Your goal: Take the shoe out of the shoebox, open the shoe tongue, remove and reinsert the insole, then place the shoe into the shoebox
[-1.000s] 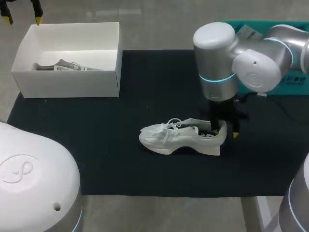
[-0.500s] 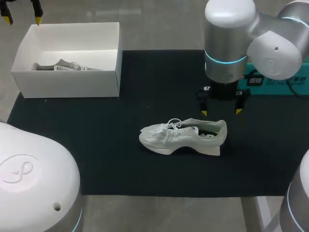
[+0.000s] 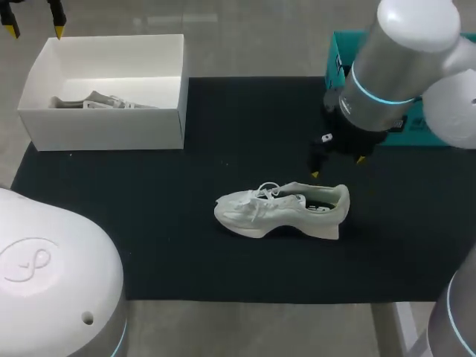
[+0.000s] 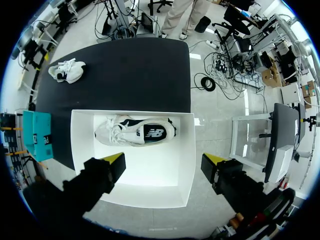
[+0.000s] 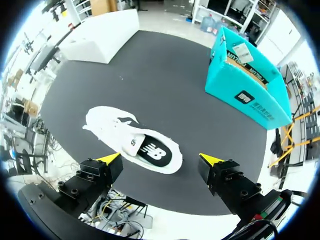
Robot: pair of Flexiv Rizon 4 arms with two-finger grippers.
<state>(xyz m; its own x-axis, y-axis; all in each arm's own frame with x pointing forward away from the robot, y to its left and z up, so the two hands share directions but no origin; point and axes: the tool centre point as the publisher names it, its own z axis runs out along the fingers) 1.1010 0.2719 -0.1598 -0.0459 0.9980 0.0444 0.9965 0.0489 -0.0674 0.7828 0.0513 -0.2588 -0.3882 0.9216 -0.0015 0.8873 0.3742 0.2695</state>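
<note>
At the middle of the black mat [image 3: 149, 223], in the head view, the white shoe [image 3: 282, 212] rests with its toe toward our left side and its heel toward our right, laces loose; our right tool [image 3: 338, 166] hangs just beyond the heel, clear of it, fingers spread wide and holding nothing; a teal box [image 3: 336, 52] stands behind that arm; the white shoebox [image 3: 104, 130] sits at the mat's far left corner, lid off, with a second shoe [image 3: 97, 102] inside; our left tool [image 3: 34, 30] hangs beyond the shoebox's far wall, its two yellow tips well apart.

From the left wrist, we see our left tool [image 4: 165, 161] wide and empty above the shoebox [image 4: 186, 150]; the second shoe [image 4: 135, 131] lies against the box's wall ahead of the fingers; the shoe [image 4: 66, 71] is well beyond on the mat [image 4: 130, 70].

From the right wrist, our right tool [image 5: 160, 160] is spread wide; the shoe [image 5: 132, 140] lies on the mat [image 5: 165, 85] just ahead of the fingers, untouched; the teal box [image 5: 245, 80] and the shoebox [image 5: 100, 35] stand farther off.
</note>
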